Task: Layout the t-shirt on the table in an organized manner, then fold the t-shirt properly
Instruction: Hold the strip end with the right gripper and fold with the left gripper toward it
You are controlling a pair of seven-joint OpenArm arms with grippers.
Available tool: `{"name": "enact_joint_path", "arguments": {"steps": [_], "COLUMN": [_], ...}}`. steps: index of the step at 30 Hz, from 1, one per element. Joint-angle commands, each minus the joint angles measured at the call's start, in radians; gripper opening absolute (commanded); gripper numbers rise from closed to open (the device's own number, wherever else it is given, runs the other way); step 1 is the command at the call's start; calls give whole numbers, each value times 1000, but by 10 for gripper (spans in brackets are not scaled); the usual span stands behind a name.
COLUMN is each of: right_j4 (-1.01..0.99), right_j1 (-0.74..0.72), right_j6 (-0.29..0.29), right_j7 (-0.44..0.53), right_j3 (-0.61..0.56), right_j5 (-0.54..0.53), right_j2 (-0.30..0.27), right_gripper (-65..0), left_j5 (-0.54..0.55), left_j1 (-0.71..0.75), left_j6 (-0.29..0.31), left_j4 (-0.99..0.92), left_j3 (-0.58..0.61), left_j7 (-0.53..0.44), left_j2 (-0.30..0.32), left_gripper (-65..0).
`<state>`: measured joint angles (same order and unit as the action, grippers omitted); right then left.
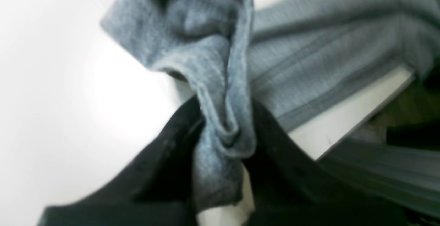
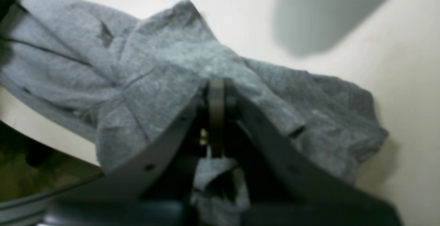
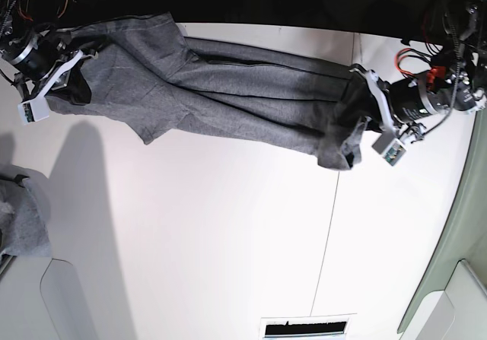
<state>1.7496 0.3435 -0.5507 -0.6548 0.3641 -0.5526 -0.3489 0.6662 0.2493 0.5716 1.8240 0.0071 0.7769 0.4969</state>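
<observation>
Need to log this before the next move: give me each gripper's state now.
Left gripper: shut on the t-shirt, a bunched fold pinched between its jaws.
Right gripper: shut on the t-shirt, at its other end.

Robotics lab, white table (image 3: 228,241), loose red wiring (image 3: 415,57) behind the arms

You have the t-shirt (image 3: 228,96) stretched along the counter's (image 3: 228,241) far edge between both claws: right claw (image 3: 72,66) at its left end in base view, left claw (image 3: 365,104) at its right.
</observation>
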Motion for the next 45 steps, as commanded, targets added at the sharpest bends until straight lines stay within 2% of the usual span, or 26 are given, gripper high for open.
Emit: {"name": "enact_joint_path", "arguments": {"steps": [1, 5, 7, 10, 11, 13, 14, 15, 16, 17, 19, 23, 26, 28, 30, 32, 37, 42, 43, 45], "right_j4": [14, 14, 14, 14, 14, 14, 14, 14, 14, 14, 14, 14, -20, -84, -161, -232, -352, -363, -363, -362], "right_j1": [-5, -2, -2, -3, -6, -17, -24, -31, -34, -36, -35, -31, -26, -28, -36, -37, -38, -51, -58, -76], "right_j6": [-3, -3, -1, 33, 33, 43, 59, 74, 89, 100, 115, 117, 116, 70, -5, -16, -16, -14, -14, -13], "right_j7": [22, 22, 18, 18, 18, 6, -5, -14, -21, -20, -20, -45, -47, -47, -54, -54, -47, -2, 0, 0], "right_j3": [6, 7, 9, 14, 18, 32, 40, 53, 70, 92, 148, 252, 269, 269, 268, 249, 165, 73, 66, 63], "right_j5": [-12, -11, -11, -12, -12, -16, -19, -24, -24, -23, -23, 1, 21, -24, -106, -159, -163, -161, -153, -143], "right_j2": [-14, -14, -13, -14, -14, -14, -14, -14, -14, -14, -14, -16, -27, -37, -39, -38, -35, -35, -33, -31], "right_gripper": [-650, -650, -650, -650, -650, -650, -607, -527, -452, -396, -336, -331, -331, -330, -328, -307, -307, -310, -321, -402], "left_j5": [5, -49, -77, -159, -177, -178, -177, -173, -164, -157, -154, -86, -44, -24, -23, -23, -4, 87, 93, 92], "left_j1": [-26, -35, -35, -39, -43, -56, -58, -58, -58, -57, -58, -58, -58, -61, -67, -69, -69, -69, -69, -69], "left_j6": [3, -3, -3, -3, -3, 1, 4, 17, 24, 27, 28, 28, 54, 70, 73, 73, 73, 117, 122, 122], "left_j4": [17, 8, -12, -66, -89, -130, -143, -150, -151, -151, -151, -151, -150, -150, -150, -150, -150, -150, -150, -150], "left_j3": [16, 84, 119, 162, 174, 198, 212, 226, 241, 255, 273, 276, 276, 275, 272, 256, 165, 57, 43, 19], "left_j7": [-29, -41, -55, -104, -111, -111, -111, -112, -111, -110, -104, -73, -63, -62, -62, -62, -54, -24, -23, -14], "left_j2": [-17, -125, -165, -218, -230, -249, -254, -257, -262, -267, -286, -320, -335, -336, -336, -336, -328, -327, -327, -327], "left_gripper": [-650, -650, -650, -650, -634, -489, -399, -321, -271, -257, -257, -257, -258, -258, -258, -258, -258, -258, -259, -259]}}
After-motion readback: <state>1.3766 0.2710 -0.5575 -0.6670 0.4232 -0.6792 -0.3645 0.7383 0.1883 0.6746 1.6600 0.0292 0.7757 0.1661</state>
